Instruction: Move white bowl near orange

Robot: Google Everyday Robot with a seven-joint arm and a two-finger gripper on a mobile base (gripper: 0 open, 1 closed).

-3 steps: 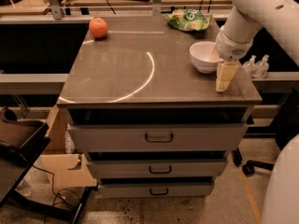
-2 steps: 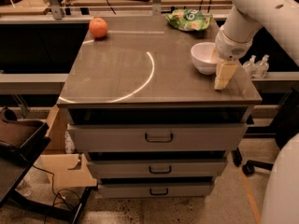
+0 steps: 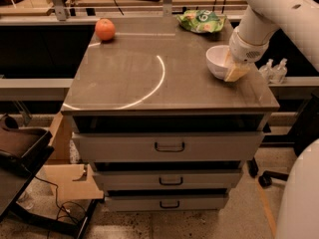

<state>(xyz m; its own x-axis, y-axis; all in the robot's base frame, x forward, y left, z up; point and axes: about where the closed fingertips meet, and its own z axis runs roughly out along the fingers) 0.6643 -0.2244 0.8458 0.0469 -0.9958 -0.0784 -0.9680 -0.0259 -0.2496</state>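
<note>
Currently the hand (image 3: pixel 234 72) sits low at the right side of the table (image 3: pixel 124 91), its yellowish tip pressed against the right rim of the white bowl (image 3: pixel 216 61). The hand is clamped on that rim, though the bowl and the wrist hide the rest of it. Above it, the thick white arm (image 3: pixel 271 11) rises up and to the right, out of the top corner of the view.

The white bowl stands on the table near its right edge, about halfway back, with its open side up and its inside bare. Just behind it, toward the far edge, lies a green snack bag (image 3: pixel 202 21), crumpled and apart from the bowl. The orange (image 3: pixel 105 29) rests at the far left corner of the table, well apart from the bowl, with most of the brown tabletop between them. A bright curved line of light (image 3: pixel 158 78) sweeps across that middle stretch, from the far centre round to the near left corner.

Under the tabletop, three grey drawers are stacked: the top drawer (image 3: pixel 169 147), the middle drawer (image 3: pixel 171 181) and the bottom drawer (image 3: pixel 170 204), each with a dark handle and each closed. Past the right edge of the table, two small clear bottles (image 3: pixel 273 69) stand side by side on a lower ledge. On the floor at the left, a cardboard box (image 3: pixel 67 176) leans against the drawers.
</note>
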